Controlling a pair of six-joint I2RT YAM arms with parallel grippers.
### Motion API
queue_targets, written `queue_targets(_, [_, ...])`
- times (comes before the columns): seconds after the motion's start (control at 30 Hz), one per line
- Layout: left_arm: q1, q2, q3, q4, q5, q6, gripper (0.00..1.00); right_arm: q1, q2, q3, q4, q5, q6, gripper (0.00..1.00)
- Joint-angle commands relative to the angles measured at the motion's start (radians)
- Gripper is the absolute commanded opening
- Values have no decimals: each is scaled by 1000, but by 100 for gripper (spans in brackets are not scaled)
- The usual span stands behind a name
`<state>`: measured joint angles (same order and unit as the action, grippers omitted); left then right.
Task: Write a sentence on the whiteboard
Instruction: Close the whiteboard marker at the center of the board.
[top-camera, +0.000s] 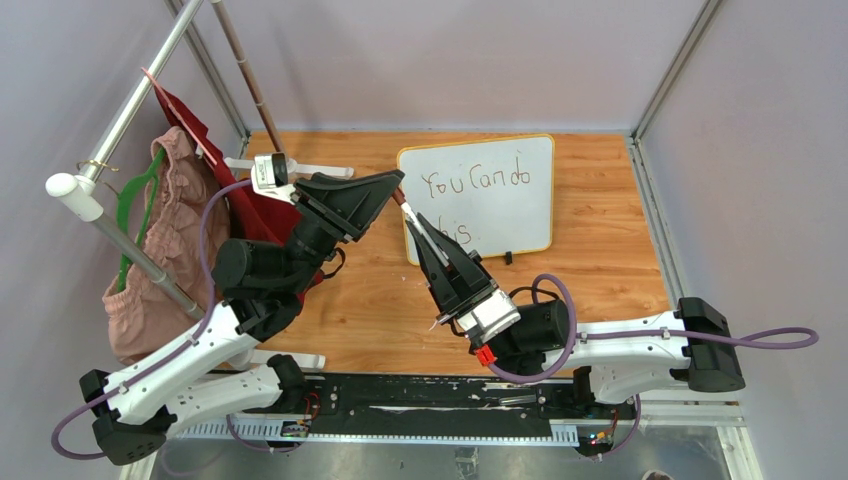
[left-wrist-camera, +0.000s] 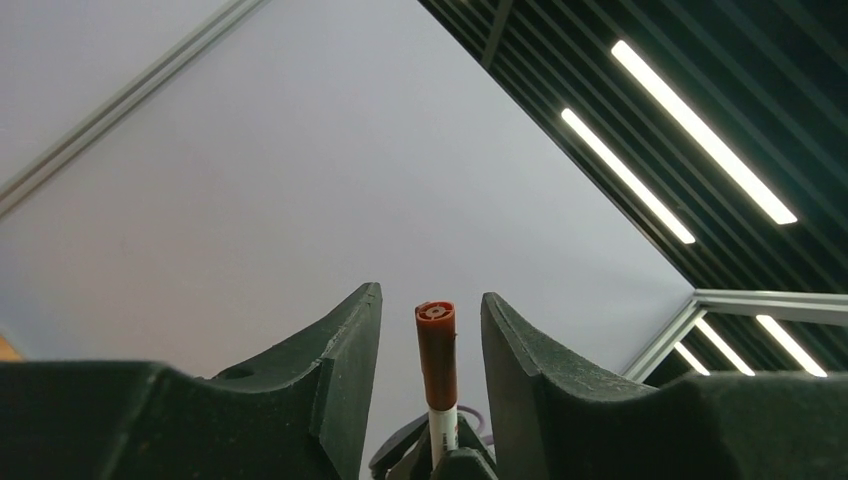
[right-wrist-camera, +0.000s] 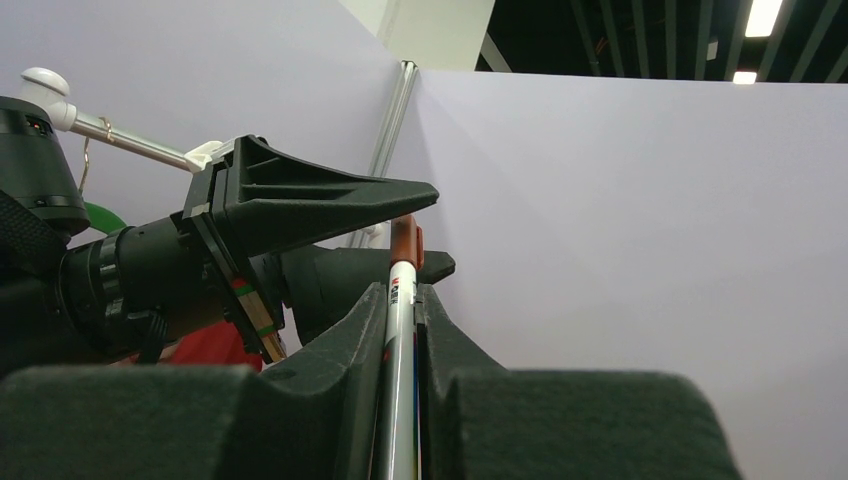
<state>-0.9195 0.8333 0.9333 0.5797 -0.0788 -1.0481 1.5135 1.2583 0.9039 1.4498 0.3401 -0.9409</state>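
Right hand (right-wrist-camera: 402, 292) clamps marker (right-wrist-camera: 400, 330), cap (left-wrist-camera: 436, 350) up. Left hand (left-wrist-camera: 432, 294) half-wide, jaws flanking cap, gaps both sides. Centre cap, close evenly, keep force along marker. Whiteboard (top-camera: 520, 215) with sentence (top-camera: 475, 182) beyond right hand.

We see pale lilac walls (top-camera: 450, 60) on three sides, with aluminium posts (top-camera: 672, 70) in the corners. The wooden tabletop (top-camera: 600, 260) has a light brown grain. A metal rail (top-camera: 138, 88) at left carries a pink garment (top-camera: 165, 230), red cloth (top-camera: 188, 118) and a green hanger (top-camera: 130, 205). Overhead we get a dark slatted ceiling (left-wrist-camera: 560, 40) with long white light strips (left-wrist-camera: 705, 130).
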Motion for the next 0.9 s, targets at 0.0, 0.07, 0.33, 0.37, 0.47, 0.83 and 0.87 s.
queue_targets(0.0, [-3,-7,13,11,-8,8,43,-9,-25,-7,37,-16,7,0])
queue_targets(0.07, [-2,-8,12,12,-9,8,39,-9,-25,-7,38,-15,5,0])
queue_targets(0.33, [-2,-13,6,12,-3,-3,20,-9,-21,-1,38,-7,-7,0])
queue_targets(0.37, [-2,-13,4,12,-1,-5,18,-9,-20,0,38,-5,-10,0])
queue_targets(0.47, [-2,-13,3,12,3,-10,9,-9,-15,4,40,0,-21,0])
queue_targets(0.83, [-2,-9,-2,10,43,-33,0,-9,10,29,35,13,-53,0])
queue_targets(0.87, [-3,-8,-2,9,49,-35,0,-9,12,31,35,12,-54,0])
